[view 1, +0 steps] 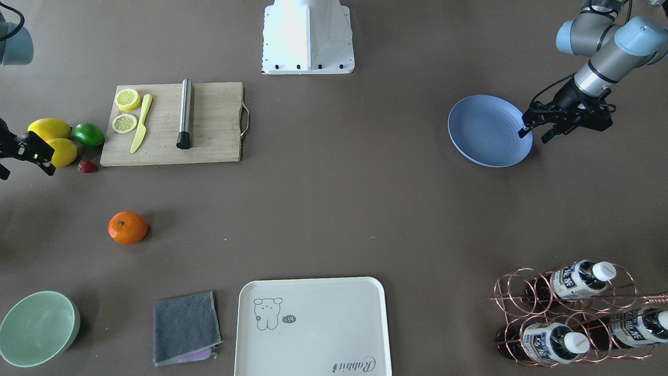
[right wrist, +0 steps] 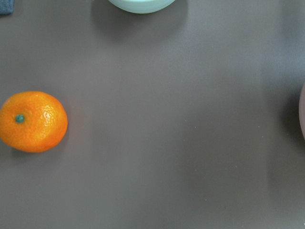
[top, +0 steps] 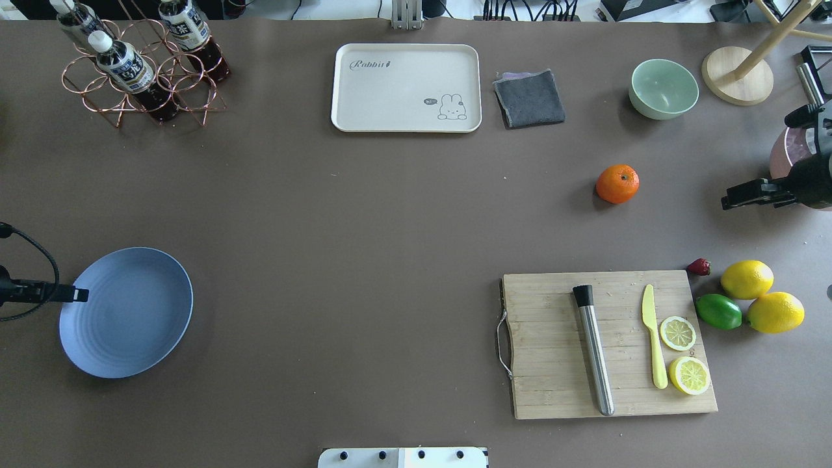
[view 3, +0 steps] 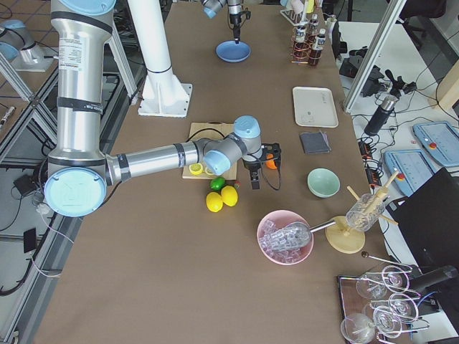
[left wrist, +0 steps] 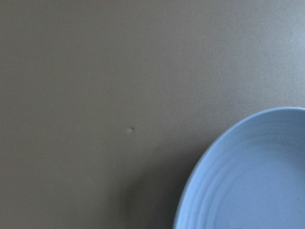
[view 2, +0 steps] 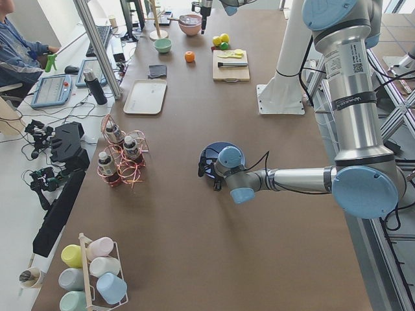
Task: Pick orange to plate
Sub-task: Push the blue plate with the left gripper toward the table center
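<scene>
The orange [view 1: 128,227] lies alone on the brown table, also in the overhead view as the orange [top: 617,184] and at the left of the right wrist view as the orange [right wrist: 33,121]. My right gripper [view 1: 25,171] hovers open and empty beside it, toward the table's end, a hand's width away. The periwinkle plate [view 1: 489,130] sits empty at the opposite end; the plate [top: 127,312] has my left gripper [view 1: 533,136] open at its outer rim, one fingertip above the edge. The left wrist view shows only a part of the plate [left wrist: 252,176].
A cutting board [top: 608,344] holds lemon slices, a yellow knife and a metal cylinder. Two lemons [top: 747,279], a lime [top: 718,311] and a strawberry lie beside it. A mint bowl [top: 663,88], grey cloth [top: 530,97], cream tray [top: 406,88] and bottle rack [top: 140,71] line the far edge.
</scene>
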Robot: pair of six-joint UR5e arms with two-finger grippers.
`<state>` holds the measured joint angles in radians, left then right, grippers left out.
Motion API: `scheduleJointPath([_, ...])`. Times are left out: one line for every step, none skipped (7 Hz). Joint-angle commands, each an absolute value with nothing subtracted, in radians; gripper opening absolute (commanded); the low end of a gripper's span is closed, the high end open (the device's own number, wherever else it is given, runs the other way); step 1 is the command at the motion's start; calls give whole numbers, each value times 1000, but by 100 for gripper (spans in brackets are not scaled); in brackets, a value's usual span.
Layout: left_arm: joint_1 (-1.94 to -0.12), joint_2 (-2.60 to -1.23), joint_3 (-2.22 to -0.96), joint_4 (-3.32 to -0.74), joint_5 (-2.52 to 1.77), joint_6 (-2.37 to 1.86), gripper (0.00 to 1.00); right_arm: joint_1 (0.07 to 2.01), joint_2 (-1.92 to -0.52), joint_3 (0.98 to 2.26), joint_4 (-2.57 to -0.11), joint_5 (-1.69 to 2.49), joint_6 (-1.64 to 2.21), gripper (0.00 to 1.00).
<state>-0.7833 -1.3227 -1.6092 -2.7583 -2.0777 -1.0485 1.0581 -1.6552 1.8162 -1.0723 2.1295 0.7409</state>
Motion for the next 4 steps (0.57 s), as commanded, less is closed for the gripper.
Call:
scheduleJointPath([-767, -1327, -1606, -2760, -2069, -1048, 71, 1057, -1655, 1816, -1072, 2129, 741, 97])
scheduleJointPath([-767, -1327, -1606, -2760, -2069, -1046, 46, 1057, -1654, 1816, -1072, 2129, 741, 97])
scheduleJointPath([-767, -1327, -1608, -2760, -2069, -1046, 9, 1057, -1655, 1816, -1072, 2129, 739, 97])
scheduleJointPath([-767, -1327, -1609, -2761, -2069, -1046, 0, 1055, -1655, 1816, -1072, 2129, 739, 97])
